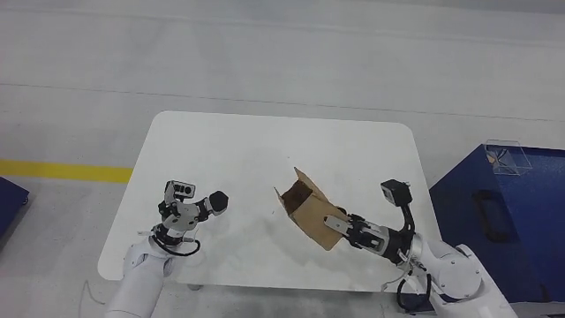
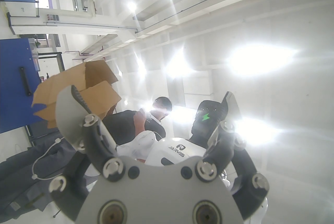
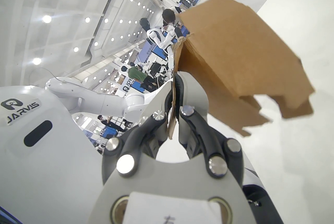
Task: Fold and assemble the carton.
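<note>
- The left claw (image 1: 199, 205) hangs over the near left part of the white tabletop (image 1: 265, 141). It is tipped upward with its fingers (image 2: 70, 102) spread wide, and it holds nothing.
- A stretch of bare tabletop lies between that claw and the carton, so the two are well apart.
- The brown carton (image 1: 309, 210) sits right of the middle. It is partly opened and tilted, and it seems raised off the tabletop. Its open mouth and loose flaps face the far left, and its long axis runs on a slant from there down towards the right arm.
- The right claw (image 3: 176, 81) is clamped narrow on a thin edge panel at the carton's near right end, with cardboard pinched between its fingers (image 3: 193, 89).
- I judge the coming fold turns on this: the open end points away from the holding claw, roughly leftwards, so the free left claw is the one placed to reach those flaps by coming across to its right.
- A blue cabinet (image 1: 512, 230) stands off the tabletop's right edge.
</note>
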{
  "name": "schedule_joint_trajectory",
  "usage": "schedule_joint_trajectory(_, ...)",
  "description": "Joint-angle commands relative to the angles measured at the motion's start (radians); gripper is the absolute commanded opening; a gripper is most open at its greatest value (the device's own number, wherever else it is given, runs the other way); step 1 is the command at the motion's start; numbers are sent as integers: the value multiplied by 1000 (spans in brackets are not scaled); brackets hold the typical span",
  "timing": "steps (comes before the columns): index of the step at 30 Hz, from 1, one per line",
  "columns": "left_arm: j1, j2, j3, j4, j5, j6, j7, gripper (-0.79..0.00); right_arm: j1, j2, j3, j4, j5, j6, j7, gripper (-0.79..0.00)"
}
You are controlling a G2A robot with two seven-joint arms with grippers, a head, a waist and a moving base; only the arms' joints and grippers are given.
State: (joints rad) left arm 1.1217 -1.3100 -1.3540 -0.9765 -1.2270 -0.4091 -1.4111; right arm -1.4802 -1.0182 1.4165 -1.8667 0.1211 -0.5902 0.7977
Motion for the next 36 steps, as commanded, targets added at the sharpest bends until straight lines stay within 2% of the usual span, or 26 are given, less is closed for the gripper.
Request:
schedule_joint_trajectory(1,-1,13,-41,-60,151,-88,88,0,11,-1,-21,-48,-286,19,-19,-785)
schedule_joint_trajectory(4,17,29,-89,-137,219,-72,72,0,21,-1,-51,-99,-470,38,-20,-785)
schedule_joint_trajectory(7,24,44,-138,-189,306,-80,80,0,30,3,-85,-143,-581,21,39,-785)
schedule_joint_trajectory(10,26,51,-135,-238,365,-49,49,0,43,6,-109,-171,-658,27,98,-785)
schedule_joint_trajectory(14,12,52,-79,-280,436,-7,8,0,73,11,-138,-205,-670,6,175,-785)
schedule_joint_trajectory(18,-13,48,-16,-282,480,8,-8,0,107,17,-157,-226,-664,-14,249,-785)
schedule_joint_trajectory(24,-61,45,64,-217,545,38,-37,0,152,25,-156,-234,-628,-14,291,-785)
schedule_joint_trajectory(28,-84,43,83,-186,511,45,-45,0,168,28,-150,-225,-617,-11,290,-785)
schedule_joint_trajectory(36,-86,44,81,-197,505,39,-39,0,168,28,-150,-225,-617,-11,290,-785)
